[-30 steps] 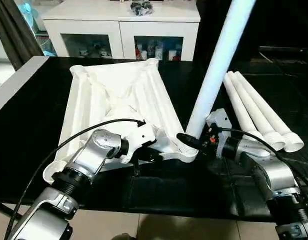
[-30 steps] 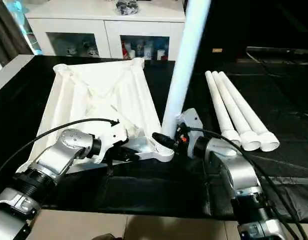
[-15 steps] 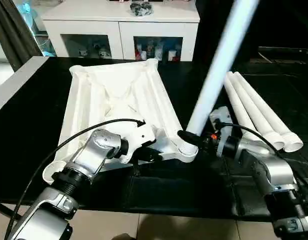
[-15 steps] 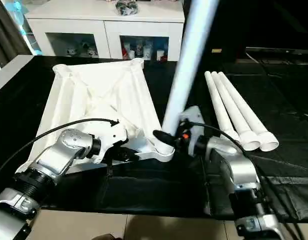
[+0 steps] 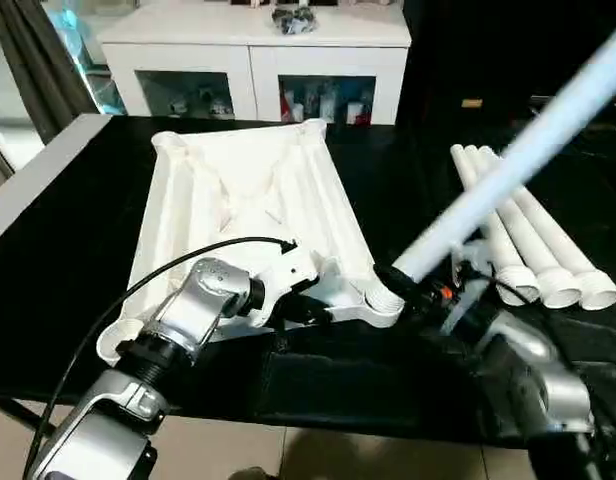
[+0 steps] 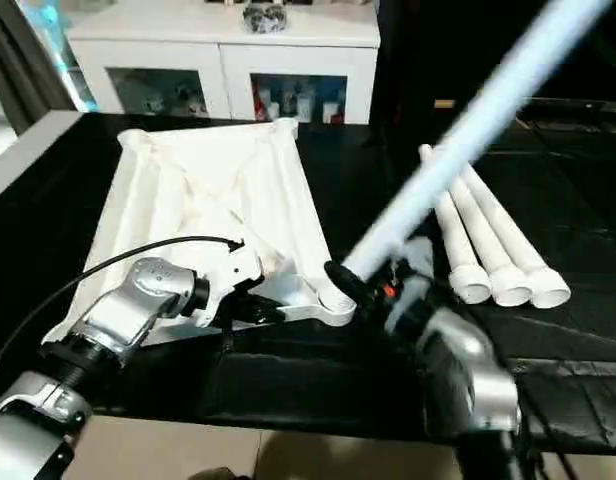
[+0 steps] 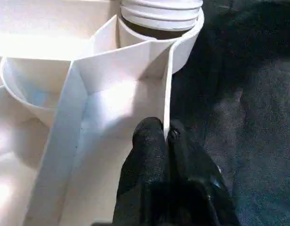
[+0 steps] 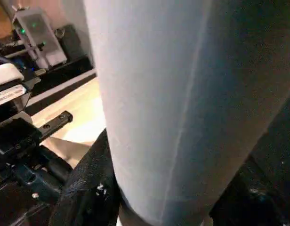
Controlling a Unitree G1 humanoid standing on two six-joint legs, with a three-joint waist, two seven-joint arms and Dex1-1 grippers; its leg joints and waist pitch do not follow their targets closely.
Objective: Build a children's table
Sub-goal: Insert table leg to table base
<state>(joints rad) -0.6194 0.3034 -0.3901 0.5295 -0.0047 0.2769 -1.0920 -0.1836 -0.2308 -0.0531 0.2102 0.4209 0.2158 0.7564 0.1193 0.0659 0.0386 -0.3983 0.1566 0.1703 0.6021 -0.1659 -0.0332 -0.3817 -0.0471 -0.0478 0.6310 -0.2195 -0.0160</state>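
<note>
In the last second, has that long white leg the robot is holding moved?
Yes. The held leg has tipped toward the three spare legs, its foot still at the corner socket.

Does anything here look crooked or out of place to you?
Yes. The leg held in the right pincer leans far over to one side instead of standing straight up from the tabletop's corner socket. Three spare legs lie neatly beside it.

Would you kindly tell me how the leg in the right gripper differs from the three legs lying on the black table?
The held leg slants up off the table, its threaded end at the tabletop's corner socket; the three legs lie flat, side by side. The right gripper grips the held leg; the three lie untouched. All are long white tapered tubes.
</note>
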